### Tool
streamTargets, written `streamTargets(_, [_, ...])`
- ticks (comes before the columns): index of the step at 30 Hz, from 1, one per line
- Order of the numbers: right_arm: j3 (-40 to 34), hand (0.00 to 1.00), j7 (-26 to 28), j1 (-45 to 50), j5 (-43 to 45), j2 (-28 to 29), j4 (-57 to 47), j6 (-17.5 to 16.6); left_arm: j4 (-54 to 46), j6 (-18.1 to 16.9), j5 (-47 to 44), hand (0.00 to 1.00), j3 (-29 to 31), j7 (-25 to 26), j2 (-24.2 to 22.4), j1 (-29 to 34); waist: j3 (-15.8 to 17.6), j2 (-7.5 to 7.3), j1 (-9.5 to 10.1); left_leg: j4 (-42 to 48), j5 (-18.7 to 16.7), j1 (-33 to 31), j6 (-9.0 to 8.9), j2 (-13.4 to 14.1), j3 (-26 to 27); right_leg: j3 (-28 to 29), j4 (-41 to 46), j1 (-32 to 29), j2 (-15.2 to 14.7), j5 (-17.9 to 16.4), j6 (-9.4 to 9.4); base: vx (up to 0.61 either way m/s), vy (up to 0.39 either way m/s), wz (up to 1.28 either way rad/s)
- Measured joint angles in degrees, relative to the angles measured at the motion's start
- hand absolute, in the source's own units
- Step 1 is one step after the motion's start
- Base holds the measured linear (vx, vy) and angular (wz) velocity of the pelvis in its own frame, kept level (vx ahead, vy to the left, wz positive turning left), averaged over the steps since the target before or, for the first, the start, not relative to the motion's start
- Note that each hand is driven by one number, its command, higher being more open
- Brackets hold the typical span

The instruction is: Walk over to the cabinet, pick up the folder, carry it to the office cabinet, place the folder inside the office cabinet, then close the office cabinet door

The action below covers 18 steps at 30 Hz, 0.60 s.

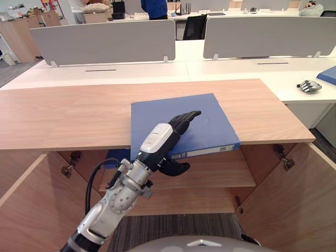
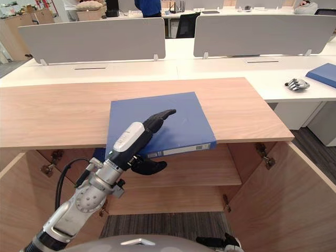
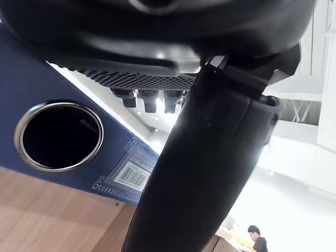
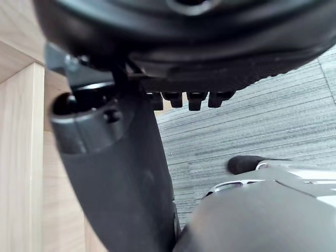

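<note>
The blue folder lies flat on the wooden cabinet top, its spine edge overhanging the front. My left hand reaches over that edge, with straight fingers held above the cover and the thumb hanging just below the spine. In the left wrist view the spine with its ring hole shows past the thumb, which stands apart from it. My right hand hangs low beside the cabinet over grey carpet with relaxed fingers, holding nothing; it also shows as a dark shape low down.
Both cabinet doors stand open, left door and right door, with a blue folder on the shelf inside. Behind are white desks with grey partitions, a loose robot hand, another blue folder, and a person.
</note>
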Motion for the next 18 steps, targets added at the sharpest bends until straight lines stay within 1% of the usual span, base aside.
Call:
streamTargets(4, [0.1,1.00,-0.1,-0.6,0.0,0.0,0.0,0.0,0.0,0.0,4.2,1.00,0.1,2.1,-1.3,1.6,0.9,0.08,-0.03,0.0,-0.1,0.3,0.17,-0.1,-0.2,-0.3,-0.5,0.7,-0.1,0.1,-0.13,-0.01,-0.006,0.02])
streamTargets(7, [0.1,1.00,-0.3,-0.7,0.0,0.0,0.0,0.0,0.0,0.4,7.2,1.00,1.3,4.9,-4.7,3.7,1.1,-0.02,-0.03,0.0,-0.1,0.3,0.21,-0.2,-0.4,-0.5,-0.7,0.9,-0.2,0.2,-0.10,-0.02,-0.012,0.03])
streamTargets(9, [0.1,1.00,-0.4,-0.6,0.0,0.0,0.0,0.0,0.0,0.9,8.6,1.00,1.6,6.1,-5.7,4.5,1.1,0.01,0.00,0.0,-0.1,0.3,0.21,-0.2,-0.4,-0.6,-0.7,0.9,-0.2,0.2,-0.09,0.00,0.000,0.00])
streamTargets(12, [0.5,1.00,-0.5,-0.6,0.0,-0.1,0.0,0.0,0.0,1.4,10.3,1.00,1.8,7.3,-7.4,5.7,1.1,0.04,0.01,0.0,-0.1,0.2,0.21,-0.2,-0.5,-0.7,-0.8,0.9,-0.2,0.2,-0.03,-0.02,-0.013,0.01])
streamTargets(18, [2.2,1.00,-1.0,-0.6,0.0,-0.4,0.0,0.0,-0.3,1.4,10.7,1.00,2.8,7.3,-9.6,6.6,1.2,0.00,0.02,0.0,-0.1,0.1,0.21,-0.2,-0.7,-0.9,-0.9,0.9,-0.2,0.3,0.08,-0.01,-0.003,0.00])
